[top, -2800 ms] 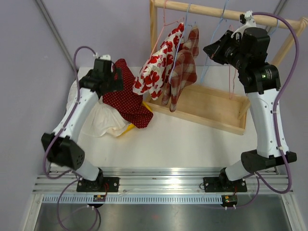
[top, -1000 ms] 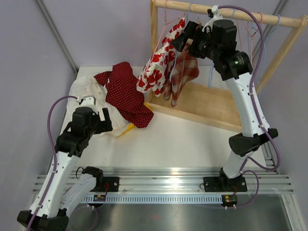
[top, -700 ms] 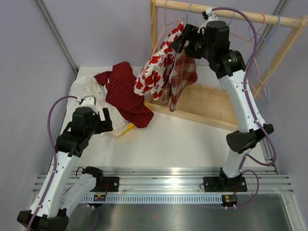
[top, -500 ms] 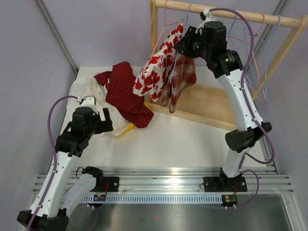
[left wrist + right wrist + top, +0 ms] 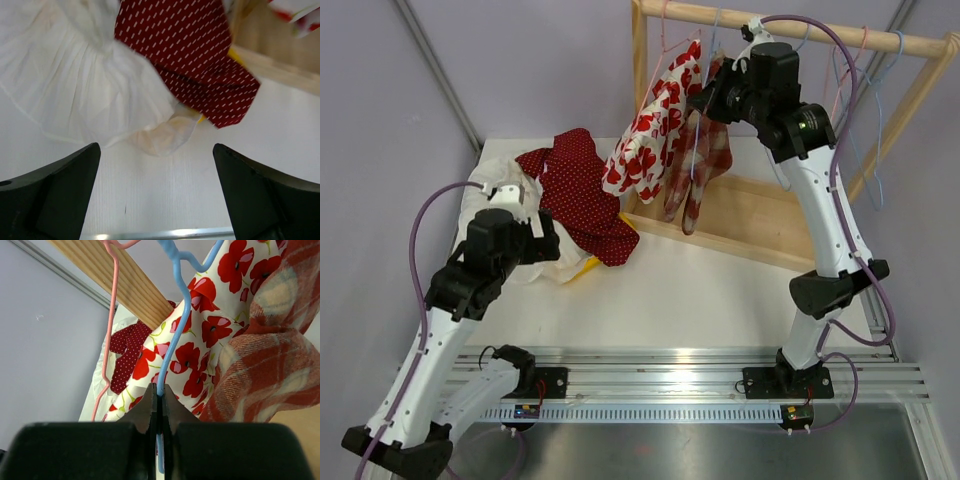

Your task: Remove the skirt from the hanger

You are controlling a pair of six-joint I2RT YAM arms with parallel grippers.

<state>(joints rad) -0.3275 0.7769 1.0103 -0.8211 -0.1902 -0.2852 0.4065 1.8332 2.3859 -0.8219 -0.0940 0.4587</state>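
One blue hanger (image 5: 167,362) is pinched in the closed right gripper (image 5: 159,391), with the plaid skirt (image 5: 705,165) seemingly hung from it below the rail (image 5: 820,33). The thin wire may be lost if tugged, or the floral garment (image 5: 645,130) beside it snagged. The left gripper (image 5: 156,150) is spread, empty.

The blue wire hanger (image 5: 173,342) exits the top edge and is hidden below between the closed right gripper (image 5: 159,392) fingers; the red plaid skirt (image 5: 265,355) is cropped at right.
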